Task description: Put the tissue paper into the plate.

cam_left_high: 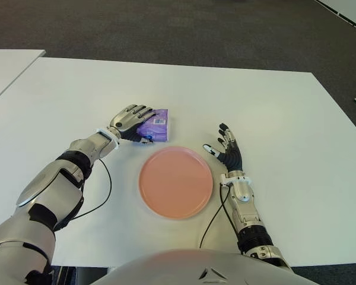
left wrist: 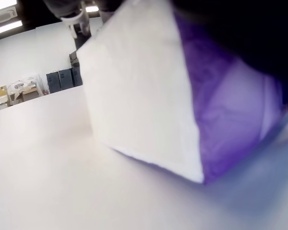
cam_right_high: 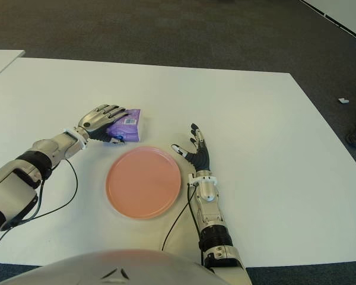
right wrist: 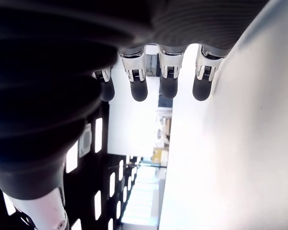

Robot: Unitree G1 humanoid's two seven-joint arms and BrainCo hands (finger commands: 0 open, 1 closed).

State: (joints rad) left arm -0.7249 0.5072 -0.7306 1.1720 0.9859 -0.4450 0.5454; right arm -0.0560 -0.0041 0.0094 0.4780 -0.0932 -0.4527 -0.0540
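Observation:
The tissue paper is a small purple pack (cam_left_high: 156, 125) with a white label, lying on the white table (cam_left_high: 273, 107) just beyond the pink plate (cam_left_high: 175, 181). My left hand (cam_left_high: 134, 124) lies over the pack's left side, fingers across its top and thumb against its near edge, not gripping it. The left wrist view is filled by the purple and white pack (left wrist: 182, 105) close against the palm. My right hand (cam_left_high: 224, 148) shows to the right of the plate, fingers spread and holding nothing; its fingertips (right wrist: 137, 91) are straight in the right wrist view.
A second white table (cam_left_high: 6, 65) stands at the far left, with a gap between the two. Dark carpet (cam_left_high: 184, 29) lies beyond the table's far edge. A black cable (cam_left_high: 104, 193) hangs from my left forearm near the plate's left side.

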